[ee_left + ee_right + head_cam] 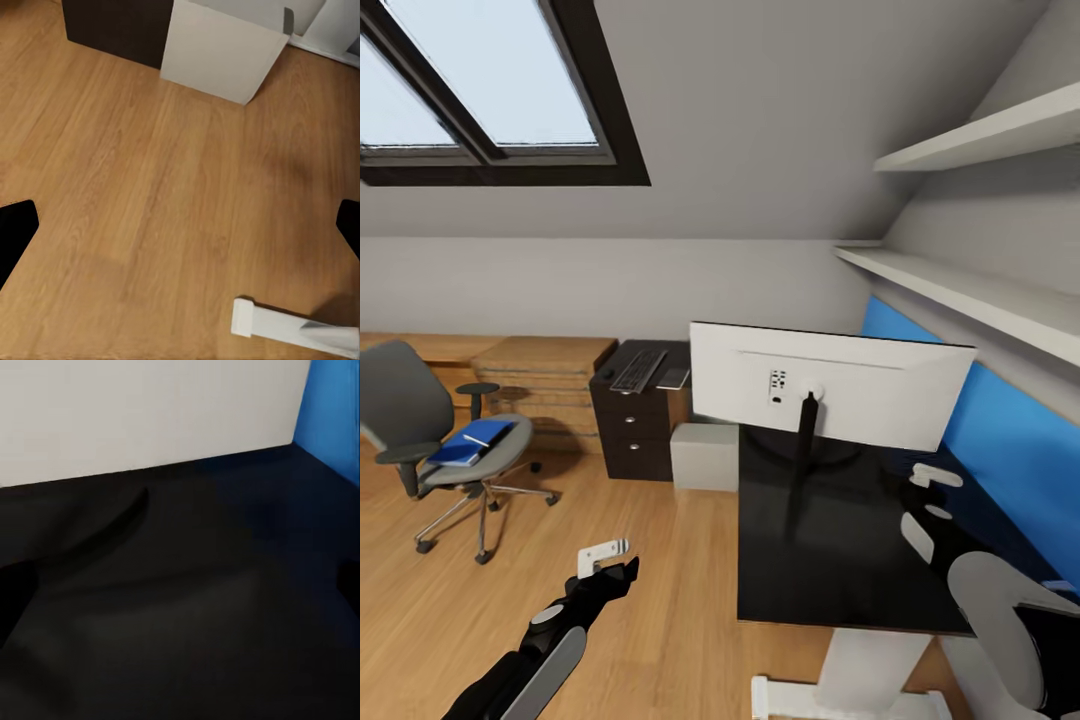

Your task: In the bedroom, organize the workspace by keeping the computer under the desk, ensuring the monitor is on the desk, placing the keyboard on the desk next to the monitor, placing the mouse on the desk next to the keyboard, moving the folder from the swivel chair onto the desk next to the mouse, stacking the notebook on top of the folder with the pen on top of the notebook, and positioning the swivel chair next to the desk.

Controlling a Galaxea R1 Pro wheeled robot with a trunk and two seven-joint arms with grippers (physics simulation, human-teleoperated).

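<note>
Tool states: your left tool (603, 562) hangs open and empty; right, cannot tell; risk: right arm beside the monitor (830, 385) could topple it off the worktop (840, 560).

The monitor (830, 385) is the big blocker here: it stands upright across the far part of the black worktop (840, 560), pale back facing this way, its thin stand (805, 440) planted behind the open middle. In front of the monitor the worktop surface is bare, so there's room to come in low. Right of the monitor the blue wall panel (1000, 440) closes that side. Left of the monitor, past the worktop edge, the computer (703, 457) sits on open oak floor (610, 480).
</note>
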